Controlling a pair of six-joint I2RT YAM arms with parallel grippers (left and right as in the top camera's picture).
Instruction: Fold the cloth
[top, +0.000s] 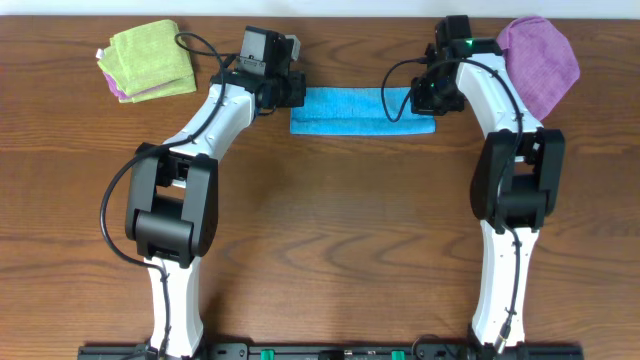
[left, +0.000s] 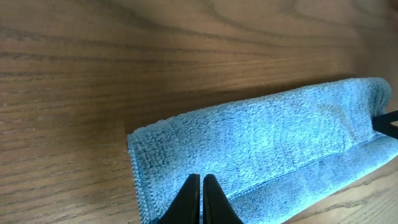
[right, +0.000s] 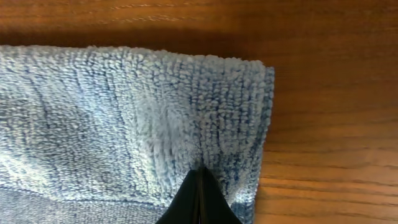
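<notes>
Sky-blue terry, the cloth (top: 362, 111) lies as a long narrow band at the far middle of the wooden table (top: 330, 230). It is already doubled along its length, with a lower layer showing as a strip along its near edge. It sits stretched between my two arms, and that is why they are placed as they are, one at each short end.

My left gripper (left: 201, 177) is at the left end, fingers drawn together to a thin slit with their tips above the pile close to the corner. My right gripper (right: 200, 169) is at the right end, fingers pressed together. A small pucker in the weave runs up from its tips, so I judge it has fabric pinched. On the left I see no such pucker, and the tips sit above the nap, so I take it as not pinched yet.

Holding both ends would let me keep the band taut and its edges in line. I judge the lengthwise fold done and the crosswise one to be next, bringing one end over to the other. If either pinch catches only the top layer, the band could open out when lifted.

The lime-green cloth (top: 150, 58) at the far left and the purple cloth (top: 540, 60) at the far right lie apart from the band, out of the way of that swing.
</notes>
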